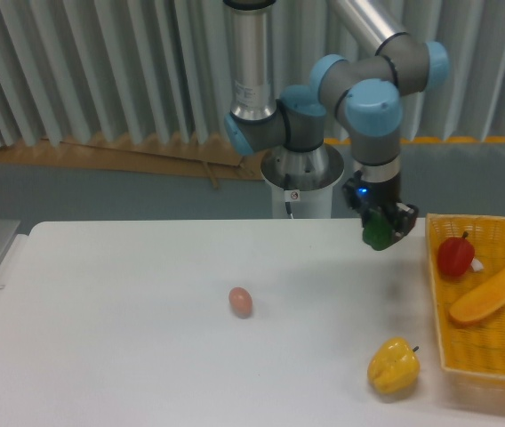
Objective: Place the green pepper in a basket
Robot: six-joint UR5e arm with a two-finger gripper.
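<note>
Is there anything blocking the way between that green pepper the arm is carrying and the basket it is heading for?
Nothing visible does. The gripper holds the green pepper above the table, just left of the basket. Inside, a red pepper and an orange vegetable take up part of the floor; the rest looks free.

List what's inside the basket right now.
The basket holds a red pepper and a long orange vegetable lying diagonally. Its right part is cut off by the frame edge, so anything there is unseen. The green pepper is outside it, in the gripper.
</note>
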